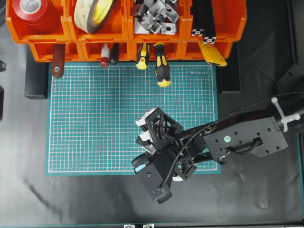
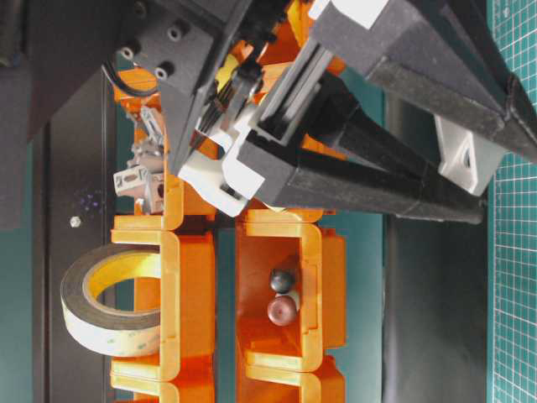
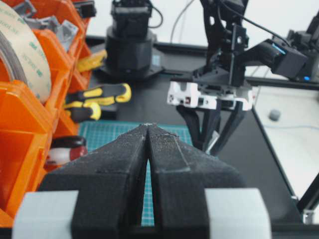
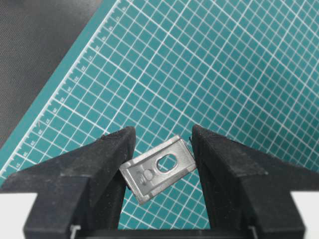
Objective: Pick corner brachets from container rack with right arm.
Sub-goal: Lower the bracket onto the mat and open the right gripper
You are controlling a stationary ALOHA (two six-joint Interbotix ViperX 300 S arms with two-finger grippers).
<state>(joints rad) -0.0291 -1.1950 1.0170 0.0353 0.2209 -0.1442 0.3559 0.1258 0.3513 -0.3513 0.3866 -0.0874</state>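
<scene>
My right tool (image 4: 162, 164) clamped on one corner brachet (image 4: 158, 169) over the green mat (image 1: 95, 118).
Arm stretched low from 3 o'clock; cast grey piece, oval hole, tilted. Remaining brachets (image 1: 154, 16) in orange container rack (image 1: 123, 33) at 12. Left tool (image 3: 148, 137) together.

Open mat (image 1: 95, 118) — tools (image 1: 161, 71) (rackside)

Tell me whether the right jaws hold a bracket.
Holding: the right gripper is shut on a corner bracket, pinched between both jaws above the mat.
</scene>
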